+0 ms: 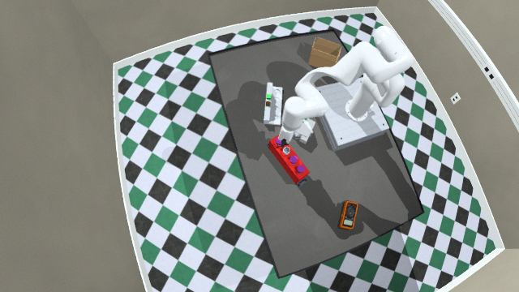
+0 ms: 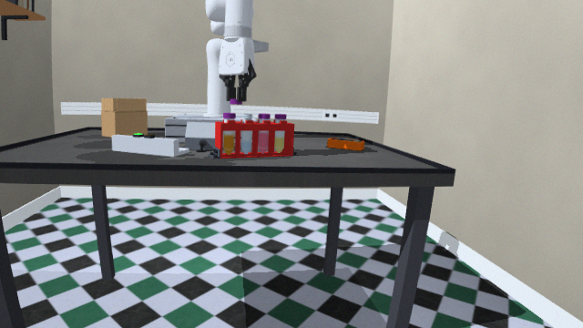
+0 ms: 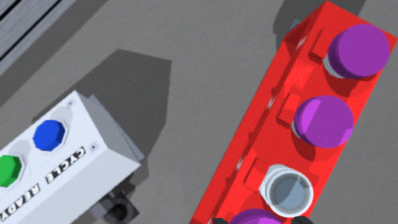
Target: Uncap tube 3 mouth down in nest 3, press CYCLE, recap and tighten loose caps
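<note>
Cap [image 2: 235,101] sits clamped in the gripper [image 2: 236,92] above the rack; centre it over the open tube [image 3: 286,190] (keep level), then screw down.
</note>
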### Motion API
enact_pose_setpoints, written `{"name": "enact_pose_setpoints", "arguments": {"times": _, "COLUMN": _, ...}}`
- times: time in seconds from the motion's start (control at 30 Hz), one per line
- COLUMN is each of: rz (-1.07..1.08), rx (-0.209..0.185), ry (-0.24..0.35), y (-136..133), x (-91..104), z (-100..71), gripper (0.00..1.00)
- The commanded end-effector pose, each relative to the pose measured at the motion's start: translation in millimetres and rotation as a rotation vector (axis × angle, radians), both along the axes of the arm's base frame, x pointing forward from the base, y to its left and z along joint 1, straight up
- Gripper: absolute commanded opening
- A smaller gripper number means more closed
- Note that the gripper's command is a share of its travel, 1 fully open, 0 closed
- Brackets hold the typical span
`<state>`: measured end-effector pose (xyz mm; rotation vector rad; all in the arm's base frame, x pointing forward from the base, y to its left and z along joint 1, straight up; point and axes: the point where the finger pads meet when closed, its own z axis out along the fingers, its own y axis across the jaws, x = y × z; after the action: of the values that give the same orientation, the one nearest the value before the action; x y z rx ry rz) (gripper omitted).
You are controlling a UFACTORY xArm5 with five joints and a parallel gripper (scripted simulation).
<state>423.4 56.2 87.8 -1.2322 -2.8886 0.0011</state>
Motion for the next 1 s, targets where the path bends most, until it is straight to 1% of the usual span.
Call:
{"name": "enact_pose_setpoints", "arguments": {"times": 0.0, "rz": -0.001, "rx": -0.006, "ry": -0.004, "y": 32, "x": 10.7, "z": 0.8, "gripper": 0.00}}
{"name": "enact_pose_setpoints", "arguments": {"times": 0.33, "rz": -0.001, "rx": -0.006, "ry": -0.004, "y": 32, "x": 10.7, "z": 0.8, "gripper": 0.00}}
{"name": "enact_pose_setpoints", "arguments": {"times": 0.6, "rz": -0.001, "rx": -0.006, "ry": -0.004, "y": 32, "x": 10.7, "z": -23.3, "gripper": 0.00}}
{"name": "enact_pose_setpoints", "arguments": {"times": 0.97, "rz": -0.001, "rx": -0.006, "ry": -0.004, "y": 32, "x": 10.7, "z": -24.4, "gripper": 0.00}}
